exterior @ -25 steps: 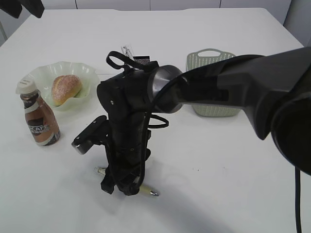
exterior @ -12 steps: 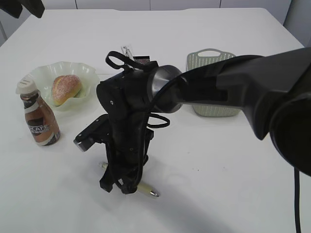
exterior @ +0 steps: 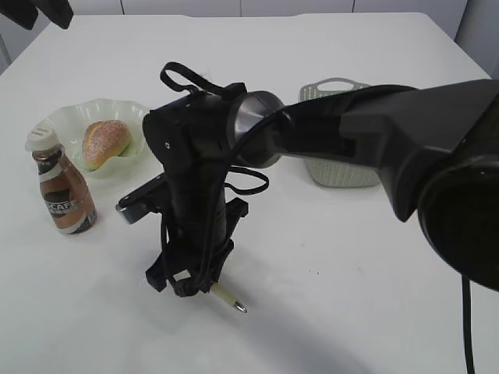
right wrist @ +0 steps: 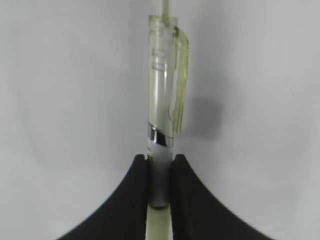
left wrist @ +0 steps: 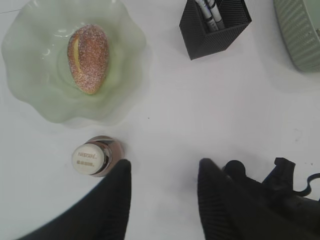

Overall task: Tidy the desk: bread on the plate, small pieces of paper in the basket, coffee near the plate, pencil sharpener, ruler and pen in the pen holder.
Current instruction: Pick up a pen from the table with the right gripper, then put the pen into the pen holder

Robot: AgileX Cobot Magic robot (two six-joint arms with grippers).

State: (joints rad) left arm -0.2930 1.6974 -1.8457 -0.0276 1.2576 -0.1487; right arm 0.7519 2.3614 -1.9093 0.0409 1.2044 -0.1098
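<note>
Two black pincers, each of ribbed, matte plastic with curved inner faces. Right gripper (right wrist: 159, 165) pressed together on the pen (right wrist: 162, 100), pinching its pale lower barrel just below a thin chrome ring. Clear, faintly yellowish plastic on the upper barrel, with a translucent clip down one side and a narrow rod cut off at the top of the right wrist view. Seen from the exterior camera: only a short cream stub and a metal tip of that pen (exterior: 228, 298) poking out under the gripper (exterior: 187, 282), slanted toward the front edge of the desk (exterior: 351, 273); hard to tell whether touching the smooth white top or just clear of it.

Left gripper (left wrist: 162, 167) spread, bare desk between the two fingers, nothing pinched. Just beside its left finger, the coffee (left wrist: 92, 157), seen from above as a round white cap with faint print; brown bottle body largely hidden beneath it. Beyond that, toward the desk's left edge, the plate (left wrist: 30, 95), pale green glass with a wavy ruffled rim, holding the bread (left wrist: 88, 57), oval, golden-brown, grainy with sugar.

Toward the far edge, the pen holder (left wrist: 215, 32), square black mesh, cropped at the top, with slim white-and-black sticks (left wrist: 210, 11) inside, too cut off to name. Only a corner of the grey-green perforated basket (left wrist: 300, 35) in the left wrist view. From the exterior camera, pen holder hidden behind the bulky right arm, basket (exterior: 343, 178) half covered.
</note>
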